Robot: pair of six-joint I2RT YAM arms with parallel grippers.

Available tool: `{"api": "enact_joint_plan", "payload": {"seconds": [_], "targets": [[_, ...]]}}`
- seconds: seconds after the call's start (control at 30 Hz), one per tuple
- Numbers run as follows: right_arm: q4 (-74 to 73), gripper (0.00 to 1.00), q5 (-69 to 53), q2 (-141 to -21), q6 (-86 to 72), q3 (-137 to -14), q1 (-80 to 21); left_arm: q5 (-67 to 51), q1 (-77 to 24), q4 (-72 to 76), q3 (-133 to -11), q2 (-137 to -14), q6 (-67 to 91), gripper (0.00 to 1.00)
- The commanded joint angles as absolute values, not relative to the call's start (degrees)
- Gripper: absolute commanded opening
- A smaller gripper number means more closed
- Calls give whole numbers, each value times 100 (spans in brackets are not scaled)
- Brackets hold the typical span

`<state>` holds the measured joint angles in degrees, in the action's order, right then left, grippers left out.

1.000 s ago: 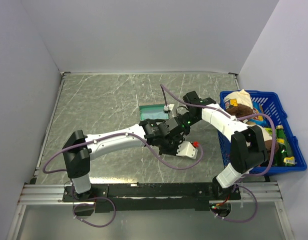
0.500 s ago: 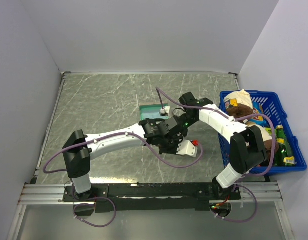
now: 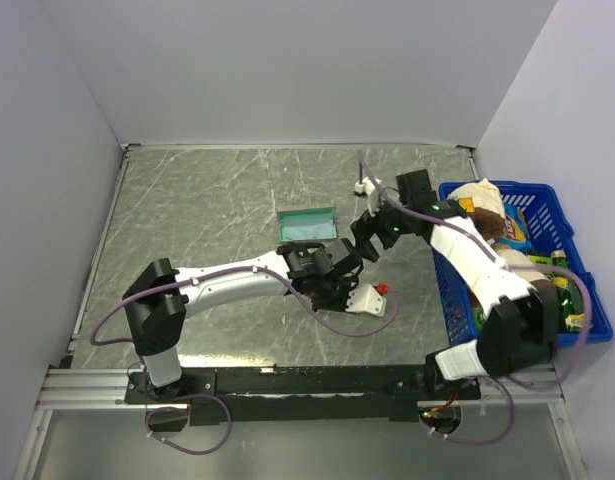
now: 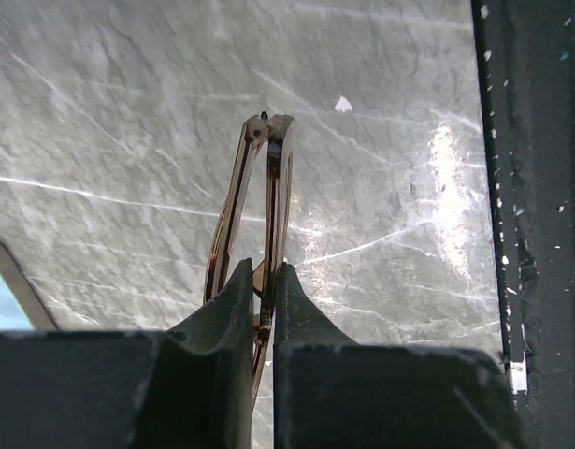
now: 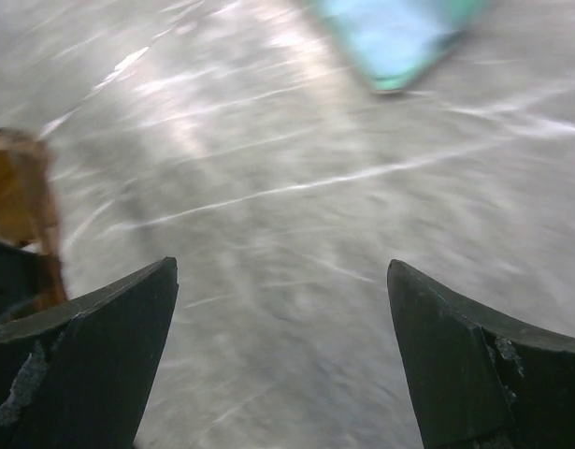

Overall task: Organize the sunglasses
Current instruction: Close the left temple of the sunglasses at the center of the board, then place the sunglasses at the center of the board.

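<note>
- Left gripper (image 4: pixel 265 273) is pinched tight on the sunglasses (image 4: pixel 254 210). Both fingers are closed on the thin frame at one end, and the amber lenses stick out ahead, edge-on.
- The temples look folded in, so the pair reads as one flat bundle, though this angle doesn't settle it.
- From overhead, the left gripper (image 3: pixel 335 280) sits on the near side of the teal rectangle (image 3: pixel 307 222), just beside it and over bare table (image 3: pixel 207 200). So the sunglasses are there too, in the grip and not on the rectangle.
- I can't tell whether that rectangle is a cloth or a lined tray. It shows a darker edge in the right wrist view (image 5: pixel 399 33).
- Right gripper (image 5: pixel 282 281) has its fingers spread wide with nothing between them. Overhead, the right gripper (image 3: pixel 367 232) is just to the right of the rectangle, tilted toward the left one.
- An amber sliver at the left edge of the right wrist view is the sunglasses, close by.
- My read: the pick-up is done and lowering the pair to the table is the step in hand. Nothing has been put down.
- Next move as I judge it: finish lowering the pair to the table and lay it flat before letting go.
- With a hold this far out on the frame, the pair could swivel, so it calls for a slow, level move.
</note>
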<state>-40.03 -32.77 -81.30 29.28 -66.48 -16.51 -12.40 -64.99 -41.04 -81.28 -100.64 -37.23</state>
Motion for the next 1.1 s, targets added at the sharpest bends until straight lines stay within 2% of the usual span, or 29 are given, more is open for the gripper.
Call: {"api": "enact_joint_plan", "payload": {"seconds": [0.0, 0.13, 0.3, 0.77, 1.07], "targets": [[-2656, 100, -2208, -6929, 2268, -6241, -1556, -1090, -6381, -3762, -7902, -10045, -3577, 5], [-1742, 100, -1522, -6347, 2039, -5776, -1486, -932, -6276, -3630, -7805, -10300, -3402, 6], [-1494, 100, -1196, -6135, 1811, -5669, -1258, -1264, -6082, -3682, -8015, -10643, -3270, 9], [-1222, 100, -1169, -5854, 1591, -5493, -870, -2135, -5634, -3884, -8972, -11522, -2865, 12], [-993, 100, -1046, -5687, 1529, -5353, -809, -2276, -5511, -4157, -9562, -12041, -2681, 19]]}}
